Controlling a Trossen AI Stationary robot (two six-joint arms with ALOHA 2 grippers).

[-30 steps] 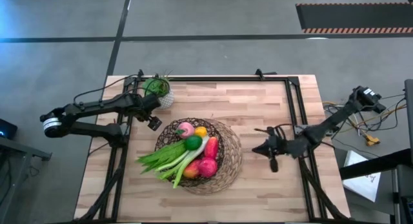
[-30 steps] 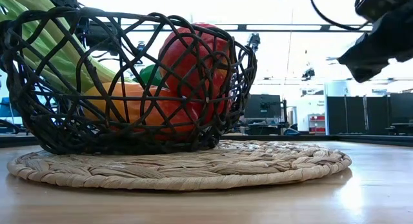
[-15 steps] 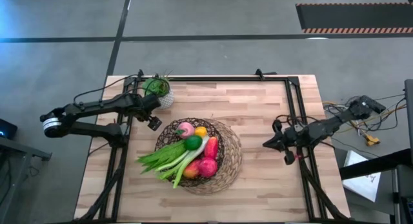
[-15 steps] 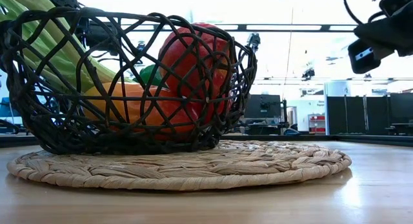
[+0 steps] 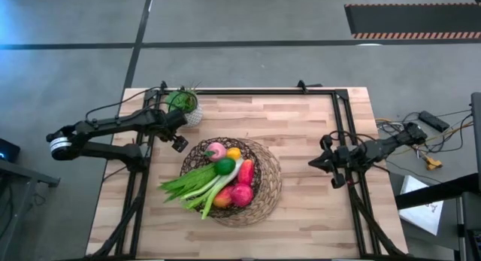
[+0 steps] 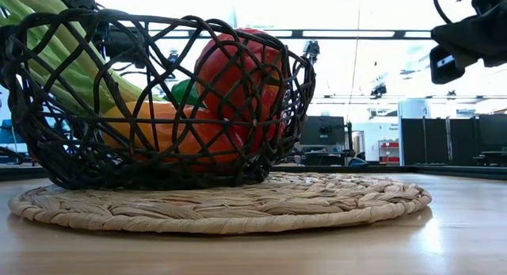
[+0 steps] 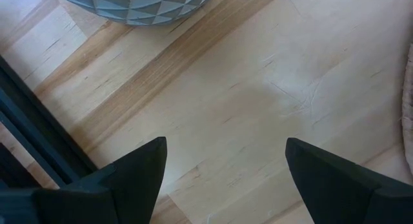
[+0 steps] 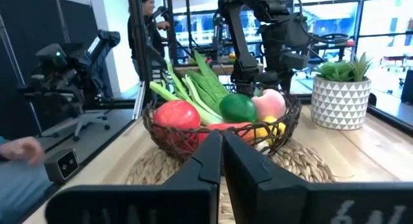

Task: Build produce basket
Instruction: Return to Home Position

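Produce lies in the basket, between your two pincers. Your left pincer is spread wide just beside the basket, near the plant pot; your right pincer, fingers pressed together, is farther off over the worktop edge.

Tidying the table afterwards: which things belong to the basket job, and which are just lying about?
Job: basket, produce in it, placemat beneath.
Lying about: potted plant by the left gripper. Right gripper, at the table's right edge, holds nothing.
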